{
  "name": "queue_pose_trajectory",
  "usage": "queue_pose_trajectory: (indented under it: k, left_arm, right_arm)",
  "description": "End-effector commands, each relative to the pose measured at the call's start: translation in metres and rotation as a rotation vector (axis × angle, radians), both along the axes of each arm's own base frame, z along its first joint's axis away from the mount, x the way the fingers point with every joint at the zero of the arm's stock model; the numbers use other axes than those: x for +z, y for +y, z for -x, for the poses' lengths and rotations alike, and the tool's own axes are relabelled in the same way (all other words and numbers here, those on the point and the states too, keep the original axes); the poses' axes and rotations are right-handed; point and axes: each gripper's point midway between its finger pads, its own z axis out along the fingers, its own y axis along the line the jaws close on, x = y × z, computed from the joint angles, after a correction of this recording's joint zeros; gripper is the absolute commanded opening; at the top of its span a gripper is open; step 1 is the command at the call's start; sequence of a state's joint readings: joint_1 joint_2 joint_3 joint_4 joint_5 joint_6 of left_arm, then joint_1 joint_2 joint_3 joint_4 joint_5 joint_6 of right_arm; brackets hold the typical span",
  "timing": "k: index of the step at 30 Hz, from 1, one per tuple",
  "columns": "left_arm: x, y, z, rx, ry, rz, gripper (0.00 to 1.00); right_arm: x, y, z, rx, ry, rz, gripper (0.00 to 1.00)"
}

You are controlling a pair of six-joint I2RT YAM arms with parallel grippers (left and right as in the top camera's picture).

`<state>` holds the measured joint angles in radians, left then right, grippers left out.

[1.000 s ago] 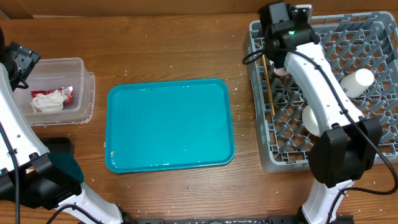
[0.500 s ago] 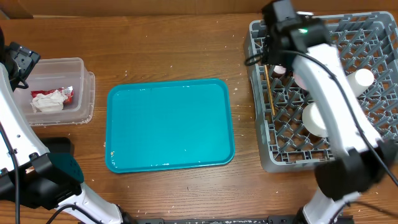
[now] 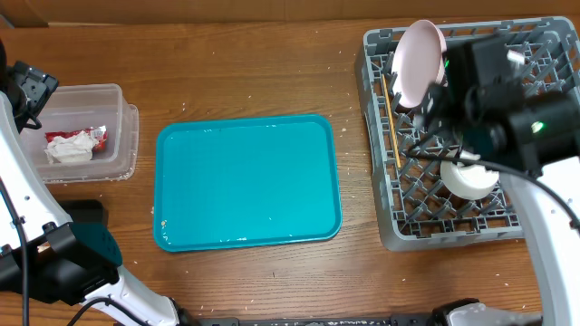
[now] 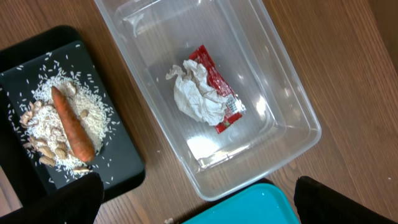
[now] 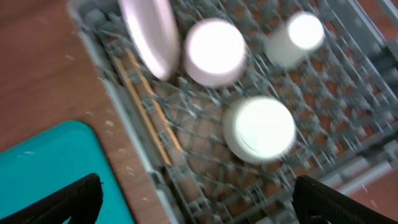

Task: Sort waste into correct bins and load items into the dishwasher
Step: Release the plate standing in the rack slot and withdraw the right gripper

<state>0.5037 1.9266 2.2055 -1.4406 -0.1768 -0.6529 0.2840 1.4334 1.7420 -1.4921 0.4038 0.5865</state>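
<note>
In the grey dishwasher rack (image 3: pixel 399 217) a round light pink plate (image 3: pixel 419 50) stands on edge at the far left corner. Thin chopsticks (image 5: pixel 146 112) lie along the rack's left side. A white bowl (image 5: pixel 260 127), a small cup (image 5: pixel 295 37) and another white vessel (image 5: pixel 216 51) sit upside down in the rack. My right gripper (image 5: pixel 199 205) hovers open and empty above the rack (image 5: pixel 348 93). My left gripper (image 4: pixel 199 208) hangs open above the clear tub (image 4: pixel 298 106), which holds a crumpled tissue (image 4: pixel 196 93) and a red wrapper (image 4: pixel 219 93). On the black tray (image 4: pixel 118 155) lie a carrot stick (image 4: pixel 71 130) and beige scraps (image 4: pixel 40 124).
A teal serving tray (image 3: pixel 246 181) lies bare in the middle of the wooden table, between the tub (image 3: pixel 122 136) and the rack. Crumbs dot the wood around it. My right arm (image 3: pixel 517 118) spans the rack's middle.
My right gripper has opened and pulled up and back from the rack's far left corner. The plate now shows standing there. The left arm has not moved.
</note>
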Motion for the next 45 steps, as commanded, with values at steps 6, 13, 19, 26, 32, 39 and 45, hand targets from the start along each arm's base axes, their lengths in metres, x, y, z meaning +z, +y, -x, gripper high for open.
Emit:
queue_pose_trajectory:
  k: [6,13,19,26,32,39,45]
  left_arm:
    - [-0.003,-0.002,-0.003,0.007,0.001,0.005,1.0]
    - [-0.003,-0.002,-0.003,0.007,0.001,0.005,1.0]
    - [-0.003,-0.002,-0.003,0.007,0.001,0.004,1.0]
    - [-0.003,-0.002,-0.003,0.007,0.001,0.005,1.0]
    - [-0.003,-0.002,-0.003,0.007,0.001,0.005,1.0]
    - [-0.003,-0.002,-0.003,0.007,0.001,0.005,1.0]
    - [-0.003,-0.002,-0.003,0.007,0.001,0.005,1.0]
  right_arm:
    - [-0.055,-0.01,0.044,-0.147,-0.053,-0.102,1.0]
    - [-0.083,-0.002,0.053,-0.142,0.036,-0.136,1.0]
    - [-0.089,-0.002,0.053,-0.144,0.067,-0.124,1.0]
    - [-0.09,-0.006,0.057,-0.12,0.088,-0.092,1.0]
    - [-0.09,-0.005,0.053,-0.105,0.076,-0.09,1.0]
    - [-0.069,0.018,0.012,0.187,-0.215,-0.09,1.0]
    - [-0.059,0.014,0.02,0.226,-0.51,-0.125,1.0]
